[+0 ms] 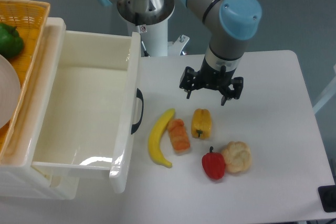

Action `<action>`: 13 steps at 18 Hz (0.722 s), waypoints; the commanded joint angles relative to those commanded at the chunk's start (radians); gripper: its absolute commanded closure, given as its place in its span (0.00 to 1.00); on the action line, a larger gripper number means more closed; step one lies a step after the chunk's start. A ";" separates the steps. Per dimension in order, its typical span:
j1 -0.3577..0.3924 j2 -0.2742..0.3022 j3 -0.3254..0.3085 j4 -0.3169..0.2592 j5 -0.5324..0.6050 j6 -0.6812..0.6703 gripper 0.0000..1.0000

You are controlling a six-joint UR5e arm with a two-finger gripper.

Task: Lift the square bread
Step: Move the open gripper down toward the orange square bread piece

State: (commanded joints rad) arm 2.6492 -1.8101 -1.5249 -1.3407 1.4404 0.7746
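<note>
Gripper (212, 91) released, jaws spread, hovering above table (273, 129). Bread (179, 135) at its 7 o'clock, wedged between banana (160, 137) and pepper (201, 123). I'd say tight fit, needs angled descent.

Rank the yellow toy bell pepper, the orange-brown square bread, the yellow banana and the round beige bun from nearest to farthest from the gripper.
From the gripper:
1. Yellow toy bell pepper, just below it.
2. Orange-brown square bread, lower left.
3. Yellow banana and round beige bun: too close to call.
</note>
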 joint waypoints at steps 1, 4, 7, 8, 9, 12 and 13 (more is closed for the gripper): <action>0.000 -0.002 0.002 0.002 0.009 0.021 0.00; 0.000 -0.009 0.000 0.000 0.031 0.089 0.00; 0.012 -0.017 0.000 0.002 0.031 0.091 0.00; 0.012 -0.017 -0.003 0.002 0.031 0.089 0.00; 0.012 -0.018 -0.009 0.003 0.031 0.087 0.00; 0.020 -0.025 -0.033 0.002 0.035 0.072 0.00; 0.020 -0.022 -0.058 0.012 0.031 0.071 0.00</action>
State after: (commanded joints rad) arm 2.6691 -1.8316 -1.5828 -1.3285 1.4711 0.8452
